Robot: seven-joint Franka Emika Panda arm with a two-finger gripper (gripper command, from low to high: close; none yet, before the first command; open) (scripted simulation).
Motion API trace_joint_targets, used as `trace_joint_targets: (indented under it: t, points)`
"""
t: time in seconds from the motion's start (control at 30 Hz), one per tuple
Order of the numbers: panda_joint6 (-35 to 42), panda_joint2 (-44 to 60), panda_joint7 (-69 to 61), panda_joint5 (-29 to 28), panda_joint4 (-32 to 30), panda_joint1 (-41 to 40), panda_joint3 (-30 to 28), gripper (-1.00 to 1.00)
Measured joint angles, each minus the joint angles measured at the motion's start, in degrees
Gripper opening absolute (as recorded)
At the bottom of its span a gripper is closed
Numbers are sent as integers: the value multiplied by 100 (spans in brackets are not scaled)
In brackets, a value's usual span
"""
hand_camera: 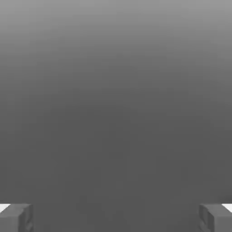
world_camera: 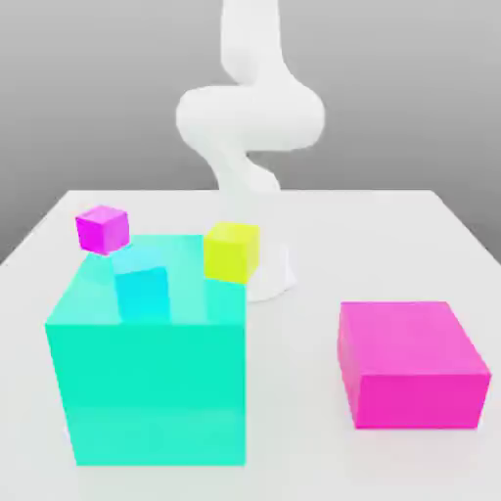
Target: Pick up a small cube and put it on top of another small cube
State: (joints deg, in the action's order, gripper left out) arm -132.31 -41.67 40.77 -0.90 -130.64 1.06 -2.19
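Nearest the exterior view's camera stood a big turquoise block point(world_camera: 157, 391), with three small cubes seen against its upper part. As far as that view allowed, neither the cube to be lifted nor what each one rested on could be settled. The yellow cube point(world_camera: 232, 252) was at the block's right edge, the cyan cube point(world_camera: 143, 286) over its top face, and the magenta cube point(world_camera: 103, 230) by its far left corner.

Any of the three would probably handle as light and stiff, hardly fragile, perhaps a little slippery on its flat sides. The best hold looked to be across two opposite faces, squarely and at mid-height, leaving the underside free for stacking.

The gripper point(hand_camera: 116, 218) stood wide, with no cube between its fingers. In the exterior view the arm point(world_camera: 250, 117) rose behind the cubes, and the low pink box point(world_camera: 416, 357) lay well apart, to the right.
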Motion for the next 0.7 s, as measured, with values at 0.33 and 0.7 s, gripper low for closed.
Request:
trace_joint_targets:
  t: [0.33, 0.7]
  points:
    - [-211, 1648, -2268, -75, 462, 403, -1000, 0]
    - [-440, 3500, -5229, 564, 962, 555, -1996, 0]
